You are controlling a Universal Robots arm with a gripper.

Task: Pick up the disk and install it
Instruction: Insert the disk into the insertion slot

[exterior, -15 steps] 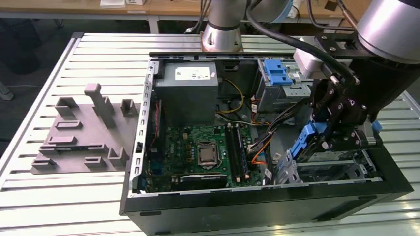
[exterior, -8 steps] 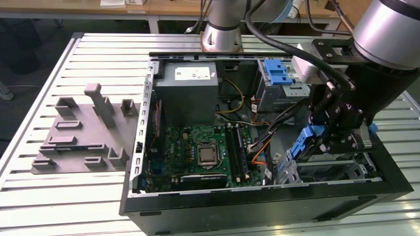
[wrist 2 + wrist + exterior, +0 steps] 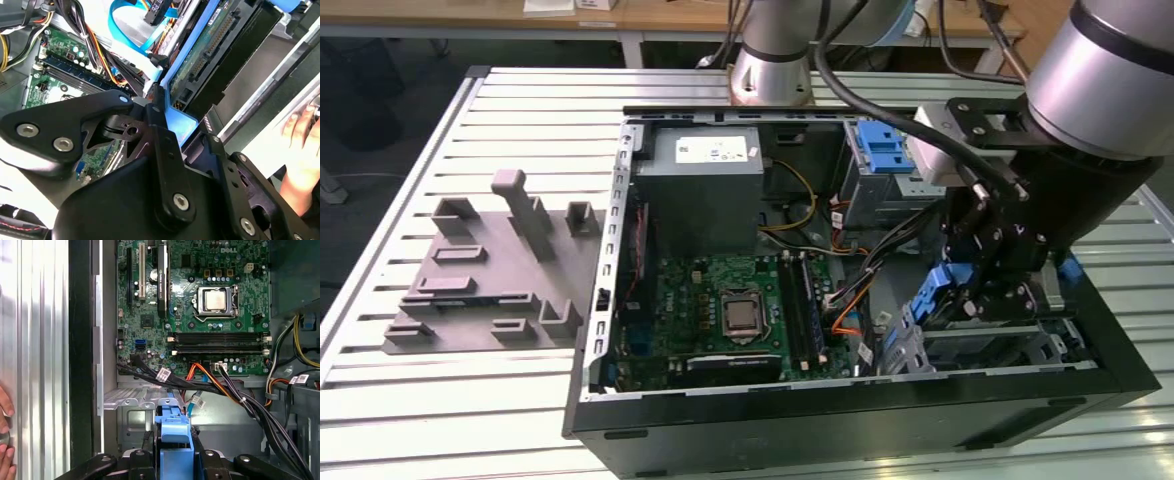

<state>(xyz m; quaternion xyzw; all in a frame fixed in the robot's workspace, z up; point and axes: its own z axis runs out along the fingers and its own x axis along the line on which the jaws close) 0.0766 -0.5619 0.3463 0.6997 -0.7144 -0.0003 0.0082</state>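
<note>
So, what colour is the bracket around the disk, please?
Blue; the disk bracket shows best in the first wrist view.

Disk (image 3: 931,292) mostly hidden in computer case (image 3: 854,420).
At the exterior view's right, the gripper (image 3: 991,300) covers most of the disk; in the second wrist view, the frame edge cuts off a hand (image 3: 300,145).

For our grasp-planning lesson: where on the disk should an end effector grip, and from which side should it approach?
Grip the blue bracket at the disk end, pinching across its thin dimension, coming from above the open case. The disk is flat and stands on edge, so its broad faces offer parallel surfaces. The end effector appears part open around it this way.
</note>
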